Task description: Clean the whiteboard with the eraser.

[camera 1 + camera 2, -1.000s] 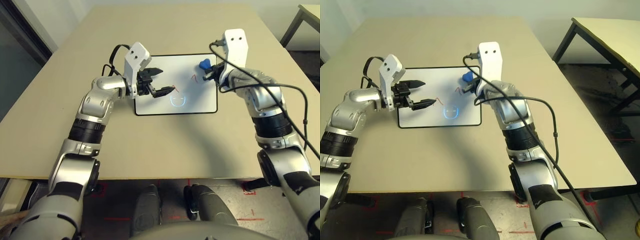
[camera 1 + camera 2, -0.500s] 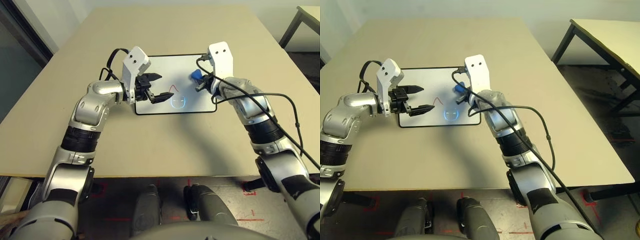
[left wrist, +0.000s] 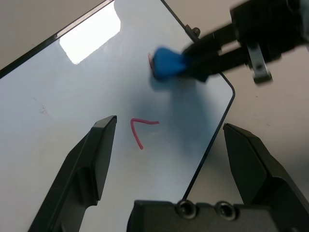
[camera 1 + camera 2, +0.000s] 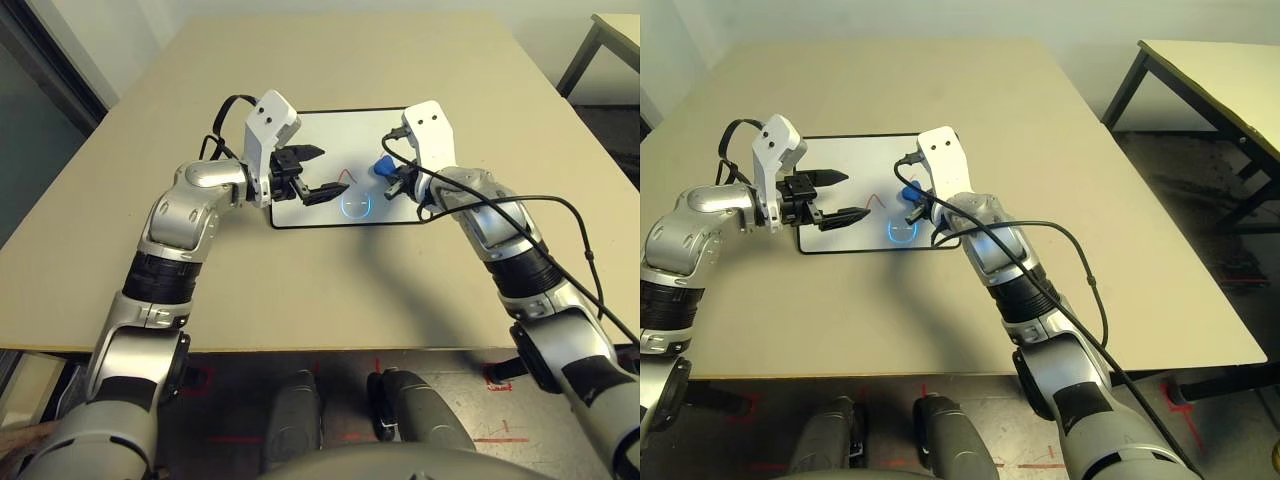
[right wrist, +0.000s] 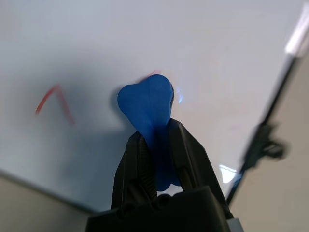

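Eraser (image 5: pixel 147 104) pinched in right gripper (image 5: pixel 158 145) touches whiteboard (image 4: pixel 330 130).

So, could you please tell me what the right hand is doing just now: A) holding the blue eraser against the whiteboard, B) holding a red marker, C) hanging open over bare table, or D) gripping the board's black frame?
A: the right hand is shut on the blue eraser, whose tip meets the whiteboard beside a red mark.

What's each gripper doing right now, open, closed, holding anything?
Left gripper: open, holding nothing, above the whiteboard.
Right gripper: closed on the blue eraser, at the board by a red mark.
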Available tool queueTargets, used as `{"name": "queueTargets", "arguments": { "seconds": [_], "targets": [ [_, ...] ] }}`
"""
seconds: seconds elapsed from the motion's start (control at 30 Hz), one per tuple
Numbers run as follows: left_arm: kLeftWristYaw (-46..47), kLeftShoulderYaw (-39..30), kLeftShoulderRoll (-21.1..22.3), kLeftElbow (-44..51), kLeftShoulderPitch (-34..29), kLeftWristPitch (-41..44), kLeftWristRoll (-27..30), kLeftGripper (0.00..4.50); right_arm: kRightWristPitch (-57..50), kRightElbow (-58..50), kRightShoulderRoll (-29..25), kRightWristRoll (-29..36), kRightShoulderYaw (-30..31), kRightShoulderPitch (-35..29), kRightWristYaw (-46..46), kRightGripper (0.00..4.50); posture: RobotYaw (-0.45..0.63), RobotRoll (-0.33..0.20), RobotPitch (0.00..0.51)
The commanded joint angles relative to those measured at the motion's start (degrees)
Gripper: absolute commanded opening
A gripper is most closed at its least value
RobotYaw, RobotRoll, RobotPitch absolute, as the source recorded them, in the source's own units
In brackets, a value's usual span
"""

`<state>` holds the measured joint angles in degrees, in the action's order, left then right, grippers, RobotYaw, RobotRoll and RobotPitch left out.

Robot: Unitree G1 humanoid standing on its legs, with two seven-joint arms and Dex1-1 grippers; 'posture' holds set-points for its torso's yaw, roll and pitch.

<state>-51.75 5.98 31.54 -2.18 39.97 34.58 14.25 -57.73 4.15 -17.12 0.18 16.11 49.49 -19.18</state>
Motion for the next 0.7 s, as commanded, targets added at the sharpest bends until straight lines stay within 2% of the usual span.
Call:
{"name": "queueTargets", "arguments": {
  "seconds": [0.03, 0.17, 0.47, 0.7],
  "targets": [
    [-0.08, 0.45, -0.34, 0.38, 0.25, 0.66, 0.5, 4.5, 1.46, 1.45, 0.2, -0.72, -2.08, 1.79, 0.88, 0.56, -0.02, 0.0, 0.099],
    [-0.11, 0.4, -0.51, 0.32, 0.27, 0.7, 0.49, 4.5, 0.39, 0.54, 0.34, -0.91, -1.14, 0.71, -0.02, 0.56, -0.01, 0.0, 0.098],
    [-0.05, 0.01, -0.62, 0.46, 0.38, 1.19, 0.67, 4.5, -5.67, -4.55, 1.02, -0.31, 5.15, -4.68, -3.4, 0.56, -0.01, 0.0, 0.1],
    [-0.04, -0.03, -0.71, 0.03, 0.66, 1.15, 0.67, 4.5, -4.56, -2.85, 1.76, -0.91, 3.96, -3.53, -2.86, 0.55, -0.01, 0.0, 0.098]
  ]
}}
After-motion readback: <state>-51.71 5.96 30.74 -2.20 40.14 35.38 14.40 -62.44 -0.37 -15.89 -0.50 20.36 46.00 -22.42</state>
